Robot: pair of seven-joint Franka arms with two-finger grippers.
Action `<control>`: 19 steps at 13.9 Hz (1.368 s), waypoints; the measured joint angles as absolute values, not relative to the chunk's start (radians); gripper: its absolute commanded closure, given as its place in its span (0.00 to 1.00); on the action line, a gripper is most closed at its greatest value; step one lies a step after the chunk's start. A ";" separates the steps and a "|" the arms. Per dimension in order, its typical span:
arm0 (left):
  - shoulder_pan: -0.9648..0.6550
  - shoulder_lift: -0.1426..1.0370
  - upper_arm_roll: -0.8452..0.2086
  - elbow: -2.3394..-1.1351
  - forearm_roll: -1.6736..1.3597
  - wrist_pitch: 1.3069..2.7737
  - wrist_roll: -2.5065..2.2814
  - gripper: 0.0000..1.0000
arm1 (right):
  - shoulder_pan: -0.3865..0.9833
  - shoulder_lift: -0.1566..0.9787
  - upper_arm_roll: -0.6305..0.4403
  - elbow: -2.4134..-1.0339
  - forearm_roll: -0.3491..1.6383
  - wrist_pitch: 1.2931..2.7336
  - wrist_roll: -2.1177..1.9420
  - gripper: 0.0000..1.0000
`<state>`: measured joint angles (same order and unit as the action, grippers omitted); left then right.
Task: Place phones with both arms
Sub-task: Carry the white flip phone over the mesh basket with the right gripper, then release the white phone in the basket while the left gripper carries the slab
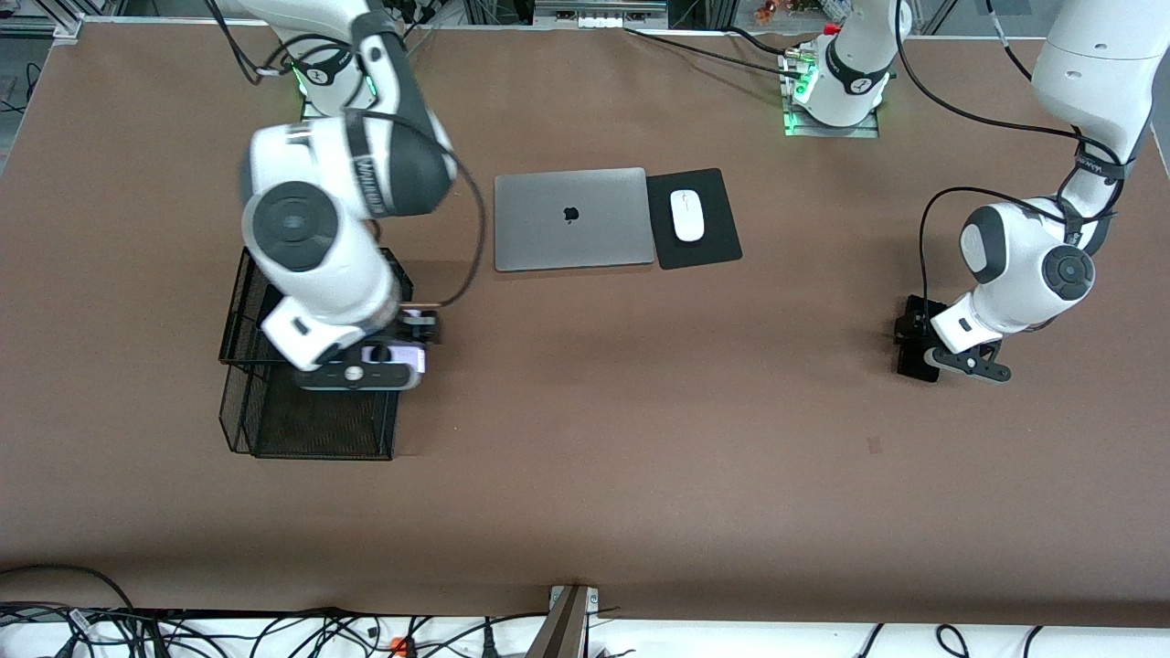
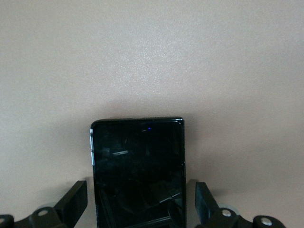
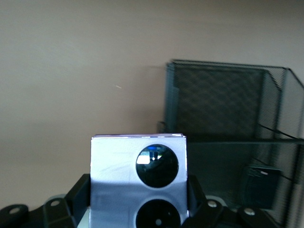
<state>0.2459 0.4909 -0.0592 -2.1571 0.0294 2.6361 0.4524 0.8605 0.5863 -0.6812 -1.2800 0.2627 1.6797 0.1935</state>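
Right end effector (image 3: pixel 137 209), clamped on the lilac phone (image 3: pixel 137 190), hangs over the black mesh basket (image 1: pixel 251 429) at the right arm's end of the worktop (image 1: pixel 585 457). Left end effector (image 2: pixel 142 209), fingers apart, straddles the black slab phone (image 2: pixel 137 171) lying flat on the worktop at the left arm's end. Risk: the lilac phone may catch the basket's rim or drop hard if released high. The basket holds one dark squarish phone (image 3: pixel 259 185).
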 measured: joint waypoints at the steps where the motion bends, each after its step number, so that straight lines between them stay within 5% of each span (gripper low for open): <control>1: 0.247 0.496 -0.059 -2.158 0.029 2.642 0.452 0.00 | 0.859 0.553 -0.694 -1.340 0.263 1.681 0.180 0.68; 4: 0.249 0.505 -0.059 -2.160 0.029 2.655 0.452 0.00 | 0.860 0.458 -0.715 -1.536 0.262 1.771 0.170 0.68; 7: 0.249 0.505 -0.058 -2.160 0.029 2.661 0.452 0.66 | 0.858 0.425 -0.745 -1.685 0.262 1.984 0.070 0.68; 10: 0.250 0.496 -0.058 -2.163 0.029 2.659 0.452 0.99 | 0.828 0.436 -0.752 -1.771 0.262 2.148 -0.033 0.63; 15: 0.250 0.495 -0.058 -2.163 0.029 2.659 0.451 1.00 | 0.777 0.508 -0.752 -1.795 0.298 2.280 -0.086 0.61; 19: 0.249 0.496 -0.059 -2.160 0.029 2.655 0.432 1.00 | 0.769 0.583 -0.753 -1.788 0.521 2.341 -0.200 0.61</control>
<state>0.2491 0.4956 -0.0590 -2.1600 0.0294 2.6545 0.4319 0.7690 0.5833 -0.7525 -1.7878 0.5206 2.3408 -0.1996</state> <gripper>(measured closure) 0.194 0.154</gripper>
